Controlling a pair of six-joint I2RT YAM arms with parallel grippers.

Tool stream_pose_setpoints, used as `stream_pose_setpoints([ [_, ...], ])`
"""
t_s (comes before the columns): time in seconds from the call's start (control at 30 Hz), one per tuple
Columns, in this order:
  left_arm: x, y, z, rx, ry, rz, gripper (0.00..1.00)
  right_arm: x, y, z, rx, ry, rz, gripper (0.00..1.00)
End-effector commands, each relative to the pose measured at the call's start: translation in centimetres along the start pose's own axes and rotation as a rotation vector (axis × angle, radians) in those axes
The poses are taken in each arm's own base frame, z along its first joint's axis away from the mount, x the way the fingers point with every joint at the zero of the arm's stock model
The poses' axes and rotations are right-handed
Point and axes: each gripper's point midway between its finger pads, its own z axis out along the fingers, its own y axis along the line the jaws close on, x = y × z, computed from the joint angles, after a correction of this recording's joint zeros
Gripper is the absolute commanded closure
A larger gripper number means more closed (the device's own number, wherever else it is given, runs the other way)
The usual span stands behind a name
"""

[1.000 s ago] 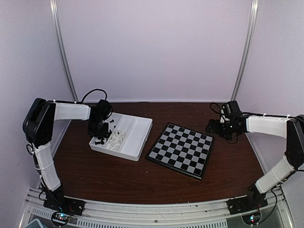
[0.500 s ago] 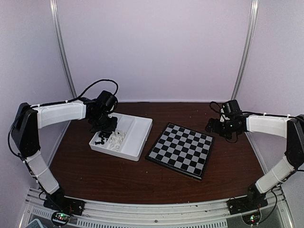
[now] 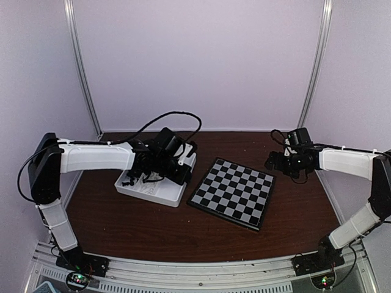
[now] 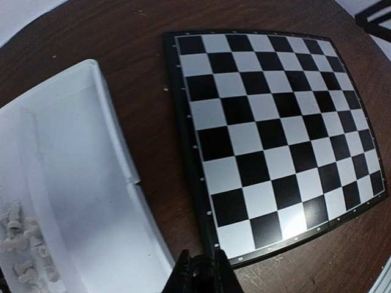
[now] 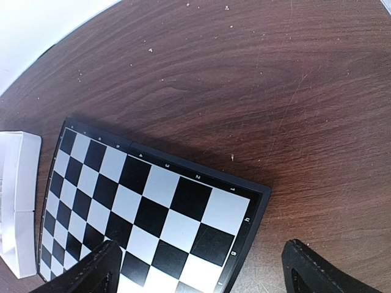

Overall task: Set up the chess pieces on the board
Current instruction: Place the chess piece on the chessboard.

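The board [image 3: 232, 192] lies right of centre with bare squares; it also fills the left wrist view [image 4: 275, 122] and shows in the right wrist view [image 5: 140, 207]. My left gripper [image 3: 178, 170] hangs over the tray's right end, near the board's left edge. Its fingers [image 4: 183, 274] are shut on a small dark chess piece [image 4: 203, 276], barely visible between them. White chess pieces [image 4: 21, 244] lie in the tray's left compartment, black ones [image 3: 129, 180] beside them. My right gripper [image 3: 278, 162] hovers open by the board's right corner, with nothing between its fingers [image 5: 79, 274].
A white divided tray [image 3: 160, 190] sits left of the board, its right compartment [image 4: 79, 183] holding nothing. Dark wooden table [image 3: 183, 232] surrounds both. Pale walls close in the back and sides. The left arm's cable [image 3: 177, 115] loops above the tray.
My left arm has lifted from the black pieces in the tray's left end and swung right toward the board, fingers still shut. The right arm has stayed put, open.
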Motion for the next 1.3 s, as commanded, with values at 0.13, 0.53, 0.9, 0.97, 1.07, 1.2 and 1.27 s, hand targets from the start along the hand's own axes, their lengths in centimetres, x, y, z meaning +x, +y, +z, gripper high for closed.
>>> stream_pose_setpoints([
  [0.13, -0.5, -3.9, 3.3, 0.135, -0.012, 0.121, 0.92, 0.0, -0.7, -0.8, 0.018, -0.021, -0.008, 0.05],
  [0.53, 1.6, -4.8, 5.9, 0.174, 0.043, 0.137, 0.91, 0.2, -0.8, -0.6, 0.021, -0.021, -0.008, 0.05],
  [0.9, 2.5, -4.7, 6.8, 0.175, 0.057, 0.145, 0.91, 0.2, -0.8, -0.6, 0.022, -0.02, -0.009, 0.05],
  [0.97, 2.7, -4.7, 6.9, 0.177, 0.062, 0.142, 0.9, 0.2, -0.9, -0.6, 0.022, -0.019, -0.008, 0.05],
  [1.07, 2.8, -4.9, 6.8, 0.187, 0.065, 0.142, 0.91, 0.2, -0.8, -0.6, 0.02, -0.018, -0.008, 0.05],
  [1.2, 3.0, -5.2, 6.5, 0.187, 0.067, 0.15, 0.91, 0.2, -0.8, -0.5, 0.02, -0.018, -0.006, 0.05],
  [1.27, 3.1, -5.2, 6.5, 0.185, 0.07, 0.147, 0.9, 0.3, -0.8, -0.4, 0.018, -0.017, -0.005, 0.05],
])
